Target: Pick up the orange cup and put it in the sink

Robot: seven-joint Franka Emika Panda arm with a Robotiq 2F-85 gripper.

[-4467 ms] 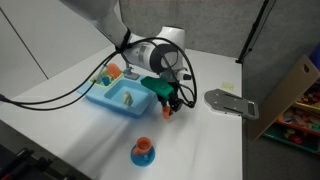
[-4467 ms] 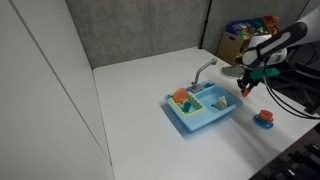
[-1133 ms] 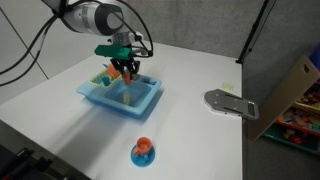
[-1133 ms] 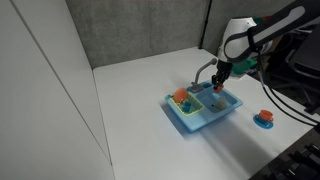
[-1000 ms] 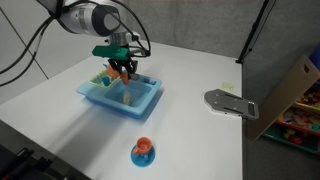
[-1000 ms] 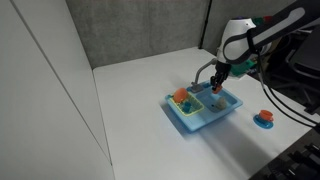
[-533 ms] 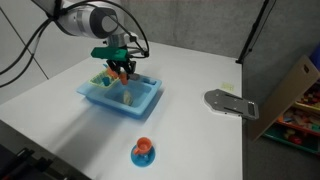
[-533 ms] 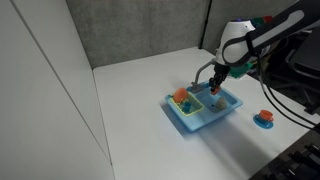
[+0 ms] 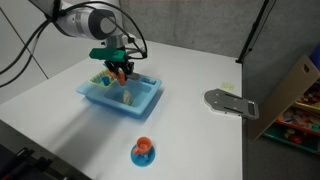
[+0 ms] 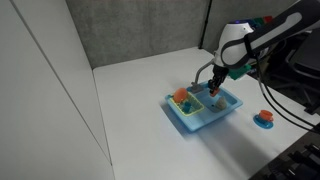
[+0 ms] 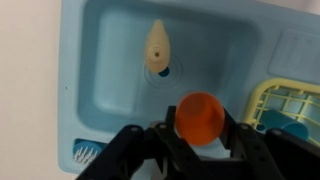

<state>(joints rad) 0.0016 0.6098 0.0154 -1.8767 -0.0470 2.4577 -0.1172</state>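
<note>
My gripper [image 11: 200, 135] is shut on the orange cup [image 11: 200, 117], one black finger on each side of it. It holds the cup above the basin of the light blue toy sink [image 11: 100, 70], near the yellow rack side. In both exterior views the gripper [image 9: 118, 72] [image 10: 216, 90] hangs over the sink [image 9: 112, 110] [image 10: 200, 125] in the middle of the white table. I cannot tell how high the cup is above the basin floor.
A beige object [image 11: 157, 45] lies in the basin by the drain. A yellow dish rack [image 11: 292, 105] fills the sink's other compartment. An orange item on a blue saucer [image 9: 143, 150] stands near the table's front. A grey flat object [image 9: 230, 102] lies toward the table edge.
The gripper has carried the orange cup from beside the sink to over the basin, and in the last second has drifted slightly further along it.
</note>
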